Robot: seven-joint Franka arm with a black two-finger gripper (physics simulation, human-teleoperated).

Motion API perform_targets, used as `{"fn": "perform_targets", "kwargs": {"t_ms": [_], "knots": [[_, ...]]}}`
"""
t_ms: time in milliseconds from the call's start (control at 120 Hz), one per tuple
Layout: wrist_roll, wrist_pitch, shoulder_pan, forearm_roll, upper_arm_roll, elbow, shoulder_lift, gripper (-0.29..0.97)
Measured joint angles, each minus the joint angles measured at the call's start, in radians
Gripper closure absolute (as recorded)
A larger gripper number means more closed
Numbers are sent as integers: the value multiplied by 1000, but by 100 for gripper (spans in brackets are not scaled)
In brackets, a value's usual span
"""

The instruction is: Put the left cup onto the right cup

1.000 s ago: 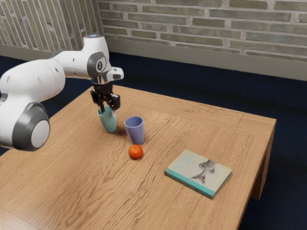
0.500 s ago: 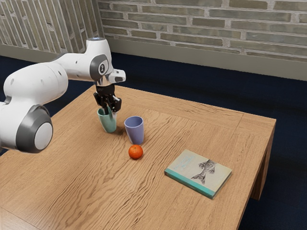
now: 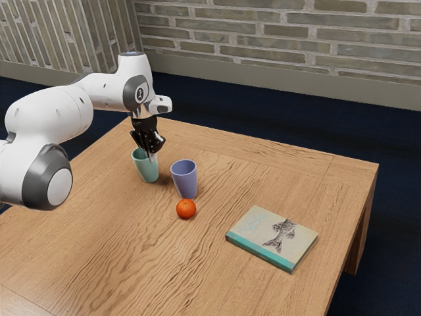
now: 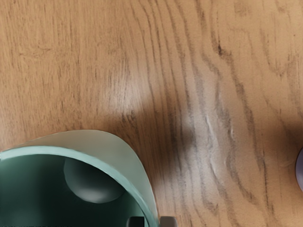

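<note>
Teal cup point(image 3: 145, 167) is being pinched by its right rim wall in the gripper point(image 3: 150, 155), one finger inside and one outside, likely for lifting. It is standing upright on the table point(image 3: 131, 263), just left of the purple cup point(image 3: 185, 178).

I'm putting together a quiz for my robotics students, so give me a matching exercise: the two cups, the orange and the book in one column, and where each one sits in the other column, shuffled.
Things:
1. teal plastic cup
2. lavender plastic cup
3. round orange fruit
4. flat book with teal edges

Places:
A. lying alone, farthest toward the exterior view's right
B. just nearer the camera than the lavender cup
C. directly under the black gripper
D. upright beside the teal cup, on its exterior-view right

Pairs: 1-C, 2-D, 3-B, 4-A
</note>
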Motion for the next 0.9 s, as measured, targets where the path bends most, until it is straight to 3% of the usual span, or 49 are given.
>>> {"fn": "perform_targets", "kwargs": {"t_ms": [292, 583, 900], "knots": [[-7, -3, -20, 5, 20, -8, -34, 78], [-15, -22, -142, 14, 117, -66, -152, 79], [-21, -62, -264, 28, 163, -72, -210, 79]]}}
